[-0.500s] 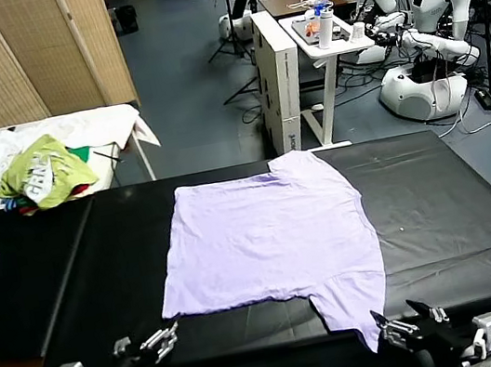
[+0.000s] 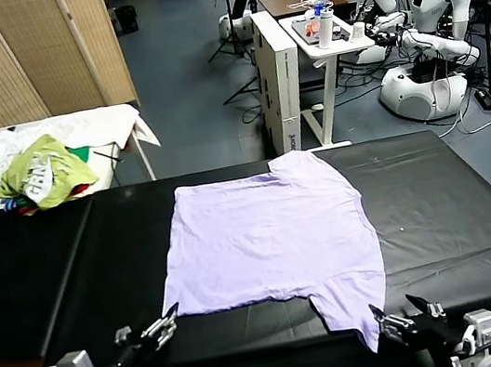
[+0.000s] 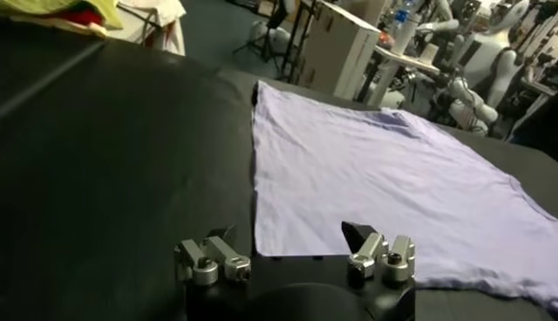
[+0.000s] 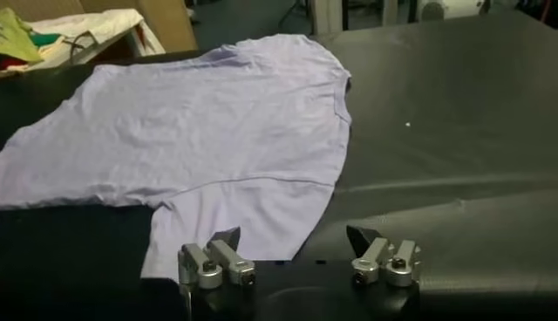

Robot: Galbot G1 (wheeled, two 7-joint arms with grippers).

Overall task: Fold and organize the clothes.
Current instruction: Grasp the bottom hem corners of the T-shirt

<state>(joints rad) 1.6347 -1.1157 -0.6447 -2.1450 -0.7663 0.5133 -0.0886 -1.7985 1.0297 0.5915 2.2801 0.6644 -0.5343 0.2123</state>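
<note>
The pale lavender T-shirt (image 2: 269,236) lies spread flat on the black table (image 2: 437,199), plain side up, one short sleeve reaching toward the near edge and the other toward the far edge.

The left gripper (image 2: 152,329) hovers low over the table at the near edge, its jaws standing wide apart with nothing between them. The shirt's near left corner lies just ahead of those jaws, apart from the fingertips; in the left wrist view (image 3: 295,249) the corner sits in line with the gap between them.

The right gripper (image 2: 402,316) hangs at the near edge too, jaws spread wide and empty. The near sleeve's hem lies just ahead of its left finger (image 4: 225,240), which overlaps the cloth's edge in the right wrist view; contact cannot be told.
</note>
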